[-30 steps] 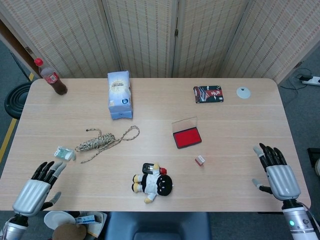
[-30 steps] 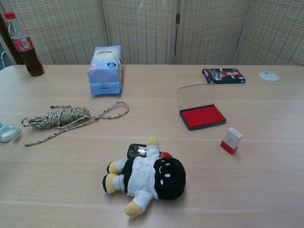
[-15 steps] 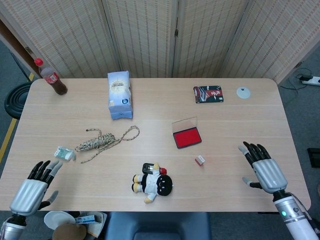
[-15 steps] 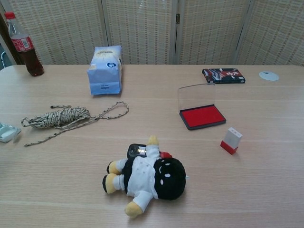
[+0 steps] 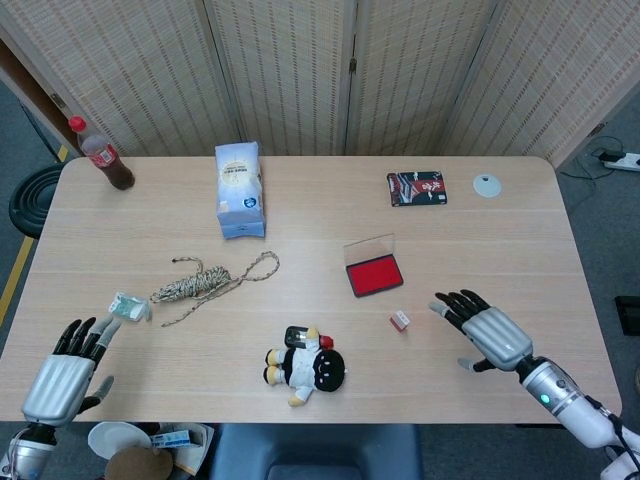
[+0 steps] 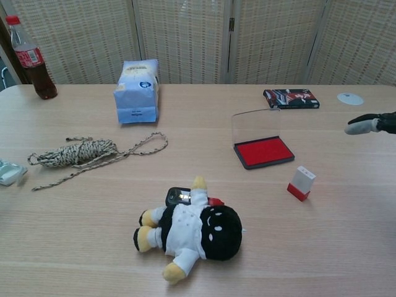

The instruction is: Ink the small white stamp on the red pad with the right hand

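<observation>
While your right hand [image 5: 488, 334] hovers empty with fingers [image 5: 455, 303] spread, you are still reaching: the stamp [image 5: 400, 320] stands below and just beyond the fingertips, near the pad [image 5: 374, 274], so lower the hand to it next, then pinch it.

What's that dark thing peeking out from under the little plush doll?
A black, phone-like device with a shiny screen lies partly under the white-shirted, black-haired plush doll, with something red beside it. The doll covers the rest, so I cannot tell exactly what they are.
</observation>
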Motion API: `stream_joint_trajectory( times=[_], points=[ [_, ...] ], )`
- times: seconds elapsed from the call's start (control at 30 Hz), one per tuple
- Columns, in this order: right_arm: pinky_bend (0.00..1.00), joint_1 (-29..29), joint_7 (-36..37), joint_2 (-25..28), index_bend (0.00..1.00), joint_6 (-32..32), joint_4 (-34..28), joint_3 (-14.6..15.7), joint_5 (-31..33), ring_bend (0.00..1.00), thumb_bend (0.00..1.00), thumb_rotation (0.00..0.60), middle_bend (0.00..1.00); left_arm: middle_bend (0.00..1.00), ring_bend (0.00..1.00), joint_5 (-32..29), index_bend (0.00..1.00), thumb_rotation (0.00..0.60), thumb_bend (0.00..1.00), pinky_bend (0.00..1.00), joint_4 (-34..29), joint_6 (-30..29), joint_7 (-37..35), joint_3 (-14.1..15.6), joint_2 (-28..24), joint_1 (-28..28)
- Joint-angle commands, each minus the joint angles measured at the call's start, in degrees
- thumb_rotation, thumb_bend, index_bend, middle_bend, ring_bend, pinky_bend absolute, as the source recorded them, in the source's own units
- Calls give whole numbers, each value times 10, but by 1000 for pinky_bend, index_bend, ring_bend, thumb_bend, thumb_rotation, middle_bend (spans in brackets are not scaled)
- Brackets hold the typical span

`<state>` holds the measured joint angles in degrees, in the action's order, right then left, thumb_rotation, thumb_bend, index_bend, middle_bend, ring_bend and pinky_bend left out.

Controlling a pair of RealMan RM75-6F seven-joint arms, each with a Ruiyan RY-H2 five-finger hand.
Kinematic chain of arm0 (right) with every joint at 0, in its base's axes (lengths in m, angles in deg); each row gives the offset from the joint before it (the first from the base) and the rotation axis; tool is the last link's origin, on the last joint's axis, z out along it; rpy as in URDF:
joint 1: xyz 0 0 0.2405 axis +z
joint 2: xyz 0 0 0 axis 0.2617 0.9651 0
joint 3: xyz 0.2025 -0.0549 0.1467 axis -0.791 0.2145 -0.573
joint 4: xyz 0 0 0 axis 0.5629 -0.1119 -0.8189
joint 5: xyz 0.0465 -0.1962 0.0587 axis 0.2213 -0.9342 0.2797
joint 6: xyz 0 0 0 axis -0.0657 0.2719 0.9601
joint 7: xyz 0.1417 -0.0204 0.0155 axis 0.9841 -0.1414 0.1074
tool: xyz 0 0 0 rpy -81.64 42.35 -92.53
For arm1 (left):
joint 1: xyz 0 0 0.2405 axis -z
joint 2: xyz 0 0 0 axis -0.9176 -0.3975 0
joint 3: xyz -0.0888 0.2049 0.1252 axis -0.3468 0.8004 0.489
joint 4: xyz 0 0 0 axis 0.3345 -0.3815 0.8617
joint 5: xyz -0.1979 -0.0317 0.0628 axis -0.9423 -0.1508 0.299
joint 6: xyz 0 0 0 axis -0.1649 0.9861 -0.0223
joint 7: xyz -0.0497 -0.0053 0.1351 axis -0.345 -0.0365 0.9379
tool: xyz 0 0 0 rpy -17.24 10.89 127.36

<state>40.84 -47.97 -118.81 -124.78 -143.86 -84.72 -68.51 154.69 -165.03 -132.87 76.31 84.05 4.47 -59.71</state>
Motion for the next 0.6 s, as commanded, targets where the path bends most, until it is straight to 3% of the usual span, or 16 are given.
stream_joint_trajectory(
  times=[0.03, 0.6],
  points=[
    [0, 25, 28, -15, 57, 24, 28, 6, -6, 0, 209, 600, 0, 0, 0, -6, 0, 600, 337, 56, 0, 1, 5, -2, 3, -1],
    [0, 111, 86, -104, 164, 49, 130, 8, -30, 0, 214, 600, 0, 0, 0, -21, 0, 600, 337, 57, 0, 0, -2, -8, 0, -2]
  ],
)
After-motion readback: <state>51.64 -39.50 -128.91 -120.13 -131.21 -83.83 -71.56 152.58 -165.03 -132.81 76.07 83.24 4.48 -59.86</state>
